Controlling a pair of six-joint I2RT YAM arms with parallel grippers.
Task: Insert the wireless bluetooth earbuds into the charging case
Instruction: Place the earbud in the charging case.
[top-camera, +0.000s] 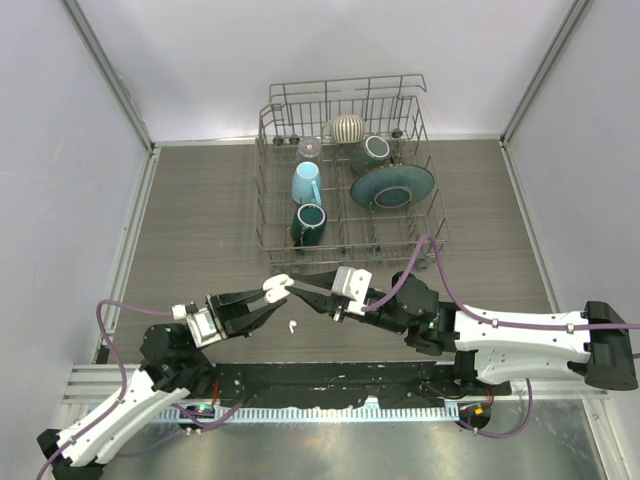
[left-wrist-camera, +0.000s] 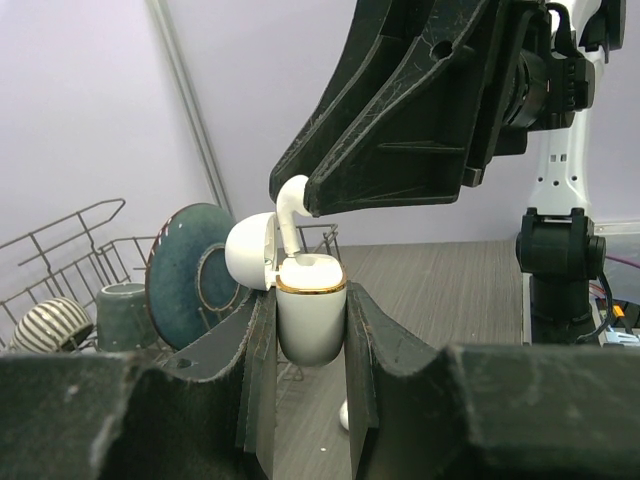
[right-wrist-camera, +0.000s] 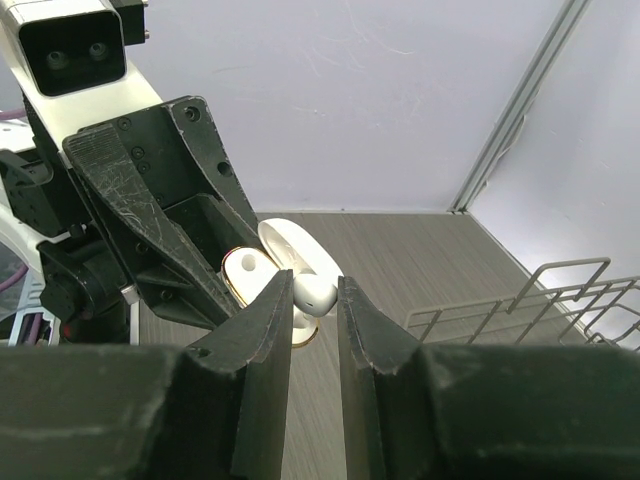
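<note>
1. One earbud (left-wrist-camera: 291, 203) is pinched in the narrow right claw (right-wrist-camera: 313, 287). Its head is up and its stem points down into the open top of the case (left-wrist-camera: 311, 325).
2. I cannot tell whether the stem is fully seated.
3. The case stands upright with its lid (left-wrist-camera: 250, 250) tipped back. The left claw (top-camera: 272, 292) grips it on both sides, above the near middle of the table (top-camera: 200, 220).
4. The second earbud (top-camera: 293, 325) lies loose on the table, just near of the two claws.
5. On the far side, a wire dish rack (top-camera: 264, 170) holds a dark plate (top-camera: 392, 185) and mugs, one of them a pale blue mug (top-camera: 307, 183).
</note>
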